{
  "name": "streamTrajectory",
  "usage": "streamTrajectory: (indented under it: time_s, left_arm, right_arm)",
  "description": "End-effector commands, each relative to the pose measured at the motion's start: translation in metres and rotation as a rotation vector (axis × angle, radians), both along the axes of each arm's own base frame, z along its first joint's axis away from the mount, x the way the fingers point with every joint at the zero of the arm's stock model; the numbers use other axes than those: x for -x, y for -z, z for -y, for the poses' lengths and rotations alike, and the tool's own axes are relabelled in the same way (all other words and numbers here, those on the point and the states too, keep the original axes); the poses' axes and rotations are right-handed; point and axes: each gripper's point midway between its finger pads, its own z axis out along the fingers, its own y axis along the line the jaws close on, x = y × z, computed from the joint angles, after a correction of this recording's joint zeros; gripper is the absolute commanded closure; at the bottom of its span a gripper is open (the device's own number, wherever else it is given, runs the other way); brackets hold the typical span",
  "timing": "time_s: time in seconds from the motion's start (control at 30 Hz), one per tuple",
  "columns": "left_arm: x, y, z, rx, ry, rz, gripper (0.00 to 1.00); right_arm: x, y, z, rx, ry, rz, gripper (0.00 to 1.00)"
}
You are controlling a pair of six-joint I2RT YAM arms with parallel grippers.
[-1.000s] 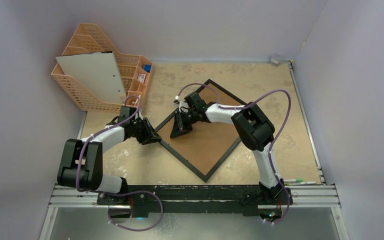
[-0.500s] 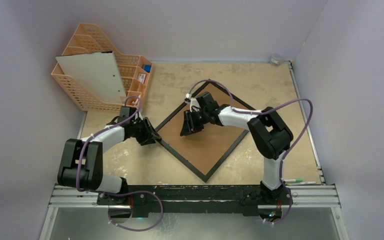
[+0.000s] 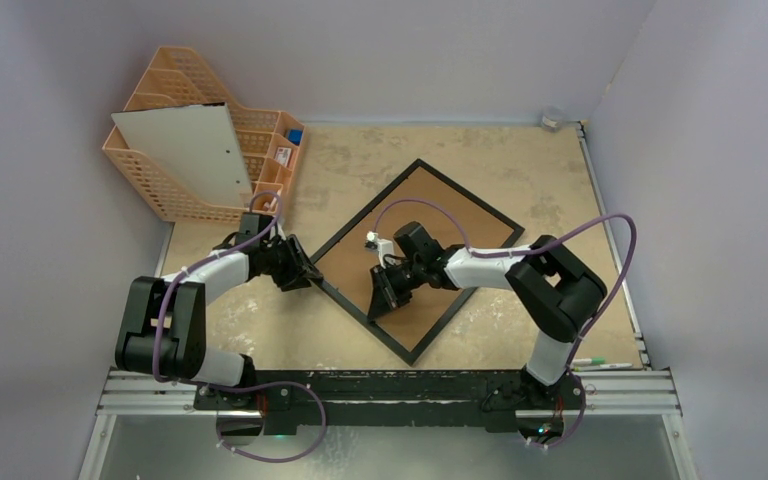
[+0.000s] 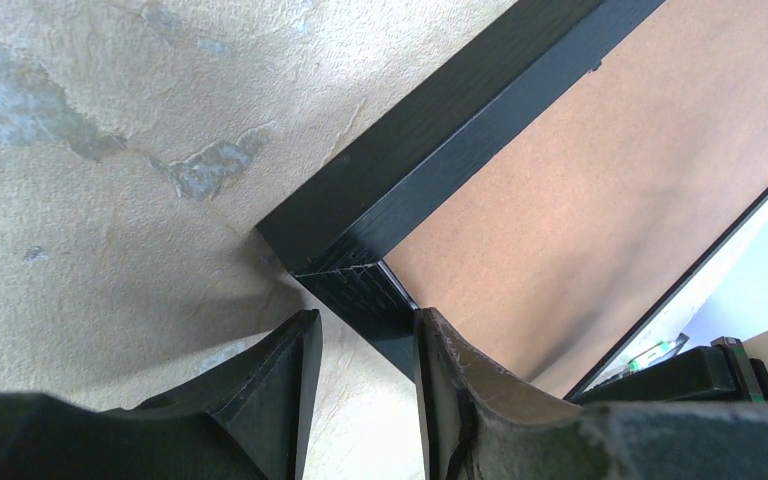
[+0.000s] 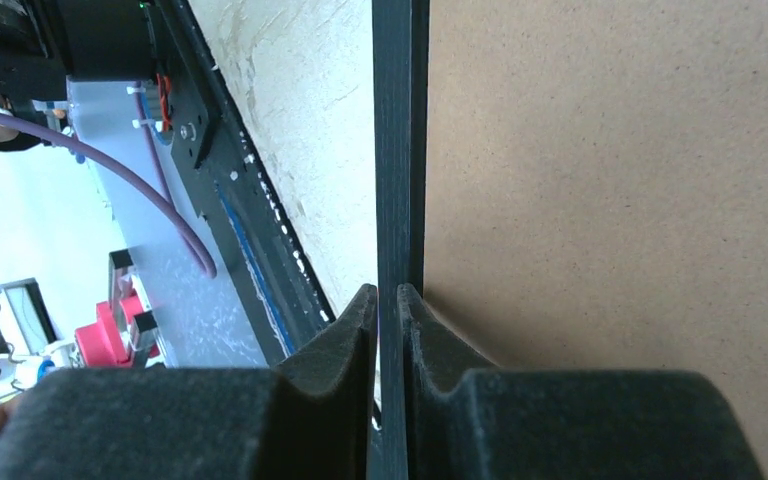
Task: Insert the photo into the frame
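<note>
Right gripper (image 5: 385, 295) was clenched on the near-left rim of the large black-bordered rectangular picture frame (image 3: 430, 205), which lay brown back up between the arms; left gripper (image 4: 365, 315) straddled its left corner, grip not discernible; sunflower photo unseen; judged: brace corner, raise rim slowly without twisting.

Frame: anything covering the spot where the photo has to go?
Yes: the brown backing board fills the upturned back of the frame, edge to edge. The right tool pinches its near-left border; the left tool straddles the left corner. No photo in view.
</note>
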Motion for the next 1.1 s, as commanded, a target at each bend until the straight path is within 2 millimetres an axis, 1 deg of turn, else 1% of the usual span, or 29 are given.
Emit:
streamTrajectory:
  time_s: [0.0, 0.13, 0.3, 0.43, 0.5, 0.57, 0.7, 0.9, 0.97, 1.07]
  left_arm:
    - [0.004, 0.014, -0.012, -0.073, -0.014, -0.033, 0.60]
    - [0.004, 0.014, -0.013, -0.073, -0.015, -0.035, 0.60]
    - [0.005, 0.015, -0.013, -0.076, -0.016, -0.040, 0.60]
    - [0.006, 0.016, -0.013, -0.078, -0.015, -0.043, 0.60]
    - [0.007, 0.017, -0.013, -0.079, -0.016, -0.044, 0.60]
    - [0.006, 0.017, -0.014, -0.079, -0.017, -0.043, 0.61]
    - [0.006, 0.017, -0.014, -0.080, -0.017, -0.044, 0.61]
    - [0.008, 0.018, -0.015, -0.087, -0.015, -0.051, 0.61]
    - [0.009, 0.018, -0.016, -0.092, -0.014, -0.051, 0.61]
    - [0.010, 0.019, -0.016, -0.093, -0.013, -0.054, 0.61]
  right_arm:
    - [0.010, -0.005, 0.003, -0.030, -0.043, -0.005, 0.85]
    - [0.011, -0.006, 0.004, -0.033, -0.047, 0.001, 0.85]
    - [0.015, 0.002, 0.008, -0.013, -0.056, -0.019, 0.88]
    - [0.013, -0.014, 0.003, -0.065, -0.063, 0.012, 0.90]
    - [0.013, -0.017, 0.002, -0.074, -0.064, 0.014, 0.91]
    - [0.015, -0.009, 0.005, -0.053, -0.062, -0.003, 0.91]
    - [0.020, 0.017, 0.016, 0.027, -0.041, -0.040, 0.92]
    - [0.018, 0.065, 0.035, 0.179, 0.039, -0.095, 0.93]
    - [0.013, 0.074, 0.043, 0.207, 0.083, -0.106, 0.94]
    - [0.002, 0.080, 0.056, 0.226, 0.140, -0.104, 0.94]
